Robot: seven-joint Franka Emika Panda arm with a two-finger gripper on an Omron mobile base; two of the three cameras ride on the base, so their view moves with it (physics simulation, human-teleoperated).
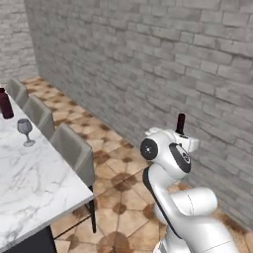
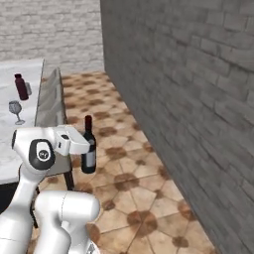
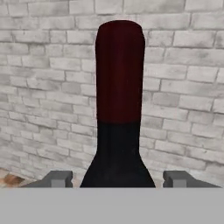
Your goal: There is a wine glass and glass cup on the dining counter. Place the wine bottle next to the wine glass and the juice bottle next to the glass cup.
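Grey brick wall (image 1: 148, 64), brown patterned tile floor (image 2: 129, 163), 3 grey chairs (image 1: 74, 148)

The arm (image 2: 42, 163) is folded upright, jaws closed on the wine bottle (image 2: 89, 149).

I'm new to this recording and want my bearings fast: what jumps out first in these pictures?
The wine bottle stands out: upright in the robot's gripper above the tiled floor, near the grey brick wall, its dark red capsule looming in the hand view. Off to the left, on the dining counter, the wine glass stands with the juice bottle behind it, and grey chairs line the counter's edge.
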